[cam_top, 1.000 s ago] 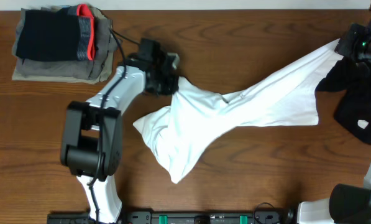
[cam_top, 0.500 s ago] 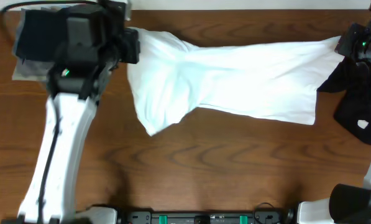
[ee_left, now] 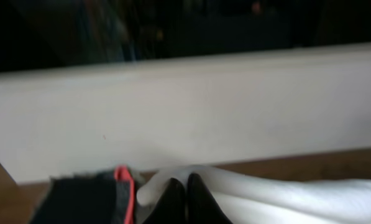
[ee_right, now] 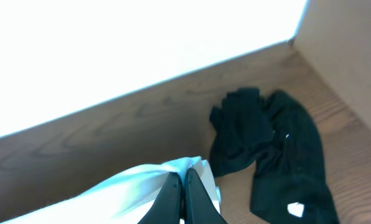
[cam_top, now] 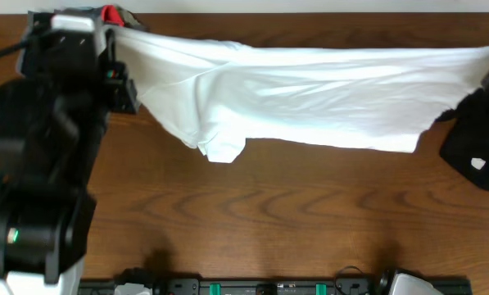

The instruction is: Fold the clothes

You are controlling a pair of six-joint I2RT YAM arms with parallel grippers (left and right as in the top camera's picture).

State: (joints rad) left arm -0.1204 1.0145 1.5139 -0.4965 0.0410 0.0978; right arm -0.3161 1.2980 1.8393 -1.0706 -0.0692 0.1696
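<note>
White T-shirt [cam_top: 310,94] spans far table [cam_top: 269,221] edge; near wood bare; black garment [cam_top: 473,152] at right edge. Left wrist: left gripper [ee_left: 186,196] jaws clamped on T-shirt, red-trimmed pile [ee_left: 89,199] beside. Right wrist: right gripper [ee_right: 184,190] jaws clamped on T-shirt corner.

Left arm [cam_top: 56,123] hides folded stack [cam_top: 110,13]; black garment [cam_top: 473,147] cut at edge.

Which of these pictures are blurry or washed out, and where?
Overhead: the left arm looks soft and smeared, the white T-shirt bright with creases readable. Left wrist: whole frame hazy, top dark. Right wrist: upper part glares pure white; the black garment is clear.
</note>
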